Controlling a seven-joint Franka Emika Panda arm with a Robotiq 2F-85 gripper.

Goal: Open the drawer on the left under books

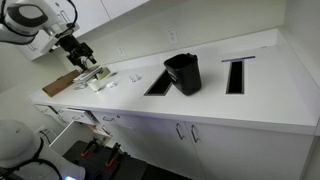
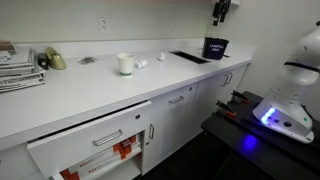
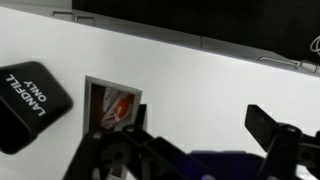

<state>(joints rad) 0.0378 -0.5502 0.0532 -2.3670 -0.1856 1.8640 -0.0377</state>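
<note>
The drawer (image 2: 92, 142) sits pulled out beneath the white counter (image 2: 100, 95), just below the books (image 2: 15, 70), while the gripper (image 3: 190, 150) hangs above the countertop, fingers spread wide, holding nothing.

White, rounded arm (image 1: 24, 20) ending in a black hand (image 1: 84, 60).

The white arm (image 1: 28, 22) reaches in from the upper corner in an exterior view, its wrist bent downward. The black claw (image 1: 80, 56) hangs in the air, pointing down. In the wrist view its fingers (image 3: 272, 128) stand wide apart, gripping nothing.
</note>
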